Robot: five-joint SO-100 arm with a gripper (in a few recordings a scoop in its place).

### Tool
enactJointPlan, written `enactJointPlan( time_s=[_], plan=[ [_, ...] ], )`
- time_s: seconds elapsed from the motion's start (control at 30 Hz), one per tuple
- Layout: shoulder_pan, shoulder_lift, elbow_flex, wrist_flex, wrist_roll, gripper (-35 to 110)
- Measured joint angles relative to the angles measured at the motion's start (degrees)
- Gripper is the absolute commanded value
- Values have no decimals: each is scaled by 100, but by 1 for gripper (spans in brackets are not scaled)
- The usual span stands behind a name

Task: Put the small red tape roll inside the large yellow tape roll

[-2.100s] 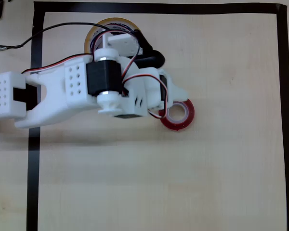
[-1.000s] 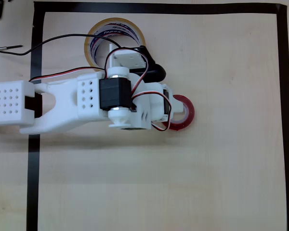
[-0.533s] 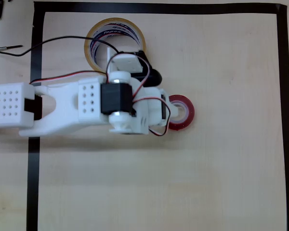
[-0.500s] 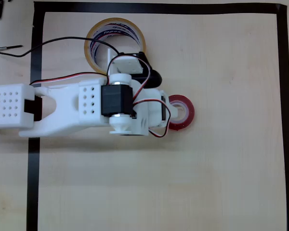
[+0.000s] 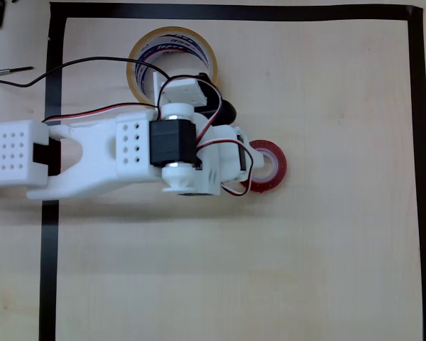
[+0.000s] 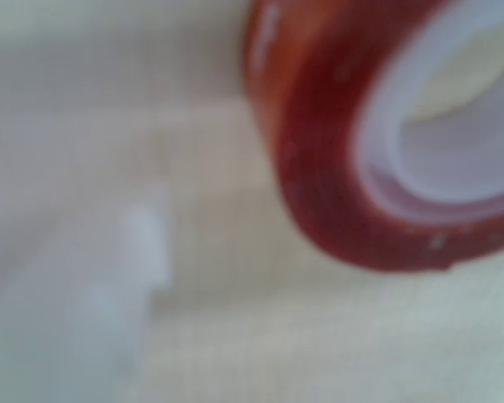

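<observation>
- Overhead, the white arm hides the left edge of the small red tape roll.
- Behind it, the large yellow tape roll is partly covered.
- Whether the jaws are parted: yes, partly.
- Black tape borders the bench.

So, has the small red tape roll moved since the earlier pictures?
No. In the overhead view the small red tape roll keeps its spot relative to the black tape border.

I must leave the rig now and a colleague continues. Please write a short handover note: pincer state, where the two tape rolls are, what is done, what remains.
Pincer: low at the left edge of the small red tape roll; part open.
Small red tape roll: flat on the table, close up in the wrist view, not lifted.
Large yellow tape roll: near the top border, hole empty.
Done: approach to the red roll.
Left: grip, carry, drop it into the yellow roll.
</observation>
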Motion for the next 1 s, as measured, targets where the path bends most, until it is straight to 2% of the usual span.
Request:
enactJointPlan(
  time_s=[0.6,1.0],
  plan=[
    [-158,439,334,18,-457,22],
    [-53,677,598,-1046,-721,22]
  ],
)
